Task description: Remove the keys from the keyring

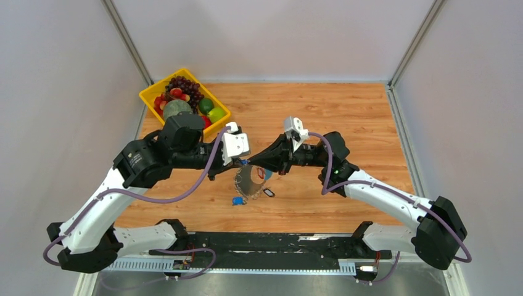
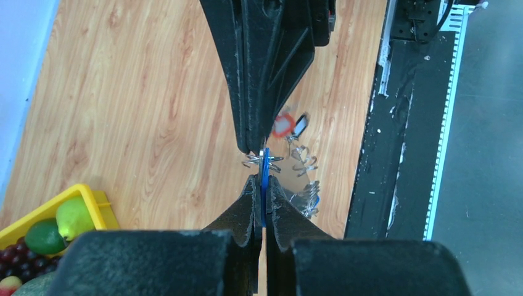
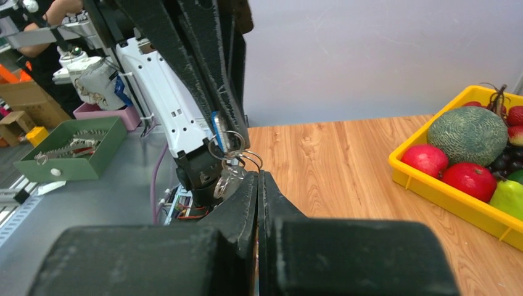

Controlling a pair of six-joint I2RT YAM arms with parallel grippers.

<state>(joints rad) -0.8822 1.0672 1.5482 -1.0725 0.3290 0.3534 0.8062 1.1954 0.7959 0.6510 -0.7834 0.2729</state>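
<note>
**Counter** (image 1: 351, 117): wood-grain top with walls along the far, left and right edges.

**Yellow tray** (image 1: 147, 98): sits at the far left corner of the counter and is filled with fruit (image 1: 177, 108).

**Left tool** (image 2: 262, 185): reaches in from the left edge over the middle of the counter. Its 2 fingers are clamped on the blue band of the keyring (image 2: 264, 165).

**Right tool** (image 3: 257, 177): reaches in from the right edge and meets the left tool tip to tip. Its fingers are pressed together at the small silver rings. Whether anything is pinched between them cannot be told.

**Keyring**: held above the middle of the counter, slightly toward the near edge. The blue band stands upright between the 2 tool tips. The grey chain-like part hangs below them as a loop.

**Keys** (image 1: 269, 193): 3 tags show.
- The red tag is just under the right tool.
- The black tag is just right of the loop's lower end.
- The blue tag is hanging on the loop's near side.

Whether any key is off the keyring cannot be told.
</note>
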